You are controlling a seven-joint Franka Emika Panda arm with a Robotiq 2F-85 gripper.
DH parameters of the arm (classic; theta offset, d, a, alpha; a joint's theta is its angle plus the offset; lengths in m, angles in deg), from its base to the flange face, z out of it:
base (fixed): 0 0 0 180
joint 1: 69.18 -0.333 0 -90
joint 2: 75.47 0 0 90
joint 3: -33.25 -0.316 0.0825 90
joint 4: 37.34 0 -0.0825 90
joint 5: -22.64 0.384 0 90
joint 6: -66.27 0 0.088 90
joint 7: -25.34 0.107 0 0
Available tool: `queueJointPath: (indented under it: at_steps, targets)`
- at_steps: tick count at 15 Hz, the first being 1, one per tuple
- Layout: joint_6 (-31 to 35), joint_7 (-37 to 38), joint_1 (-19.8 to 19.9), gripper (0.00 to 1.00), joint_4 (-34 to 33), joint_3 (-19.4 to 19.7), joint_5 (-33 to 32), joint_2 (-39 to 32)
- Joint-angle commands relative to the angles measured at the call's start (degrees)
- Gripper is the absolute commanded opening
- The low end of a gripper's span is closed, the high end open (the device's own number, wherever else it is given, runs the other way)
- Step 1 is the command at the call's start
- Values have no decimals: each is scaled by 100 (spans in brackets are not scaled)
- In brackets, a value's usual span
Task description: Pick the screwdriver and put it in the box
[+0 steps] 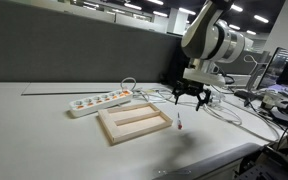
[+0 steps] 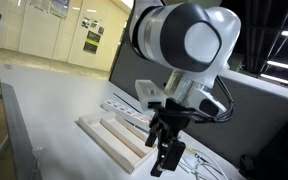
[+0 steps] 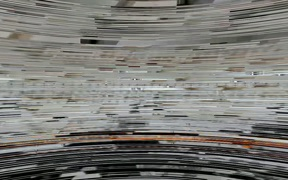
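Open-plan office, grey partition, white counter [image 1: 44, 130]. Item: screwdriver [image 1: 180, 123], tiny, red handle, thin metal shaft, on the counter centre-right of frame, just beside the box [image 1: 134, 122]. Pincer [image 1: 191, 98] hovers above it, jaws spread, empty. We advise lowering straight, straddling the handle and closing gently, since it looks likely to roll.

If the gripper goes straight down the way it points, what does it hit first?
Likely the table right by the screwdriver, clear of the box; depth is unclear, so maybe the screwdriver itself.
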Motion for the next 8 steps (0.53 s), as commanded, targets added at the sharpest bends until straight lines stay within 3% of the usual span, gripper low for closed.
queueJointPath:
  at_steps: [1, 8]
  targets:
    - [-84, 33, -98, 100, -237, 89, 177, -254]
    - [-47, 149, -201, 100, -536, 422, -31, -727]
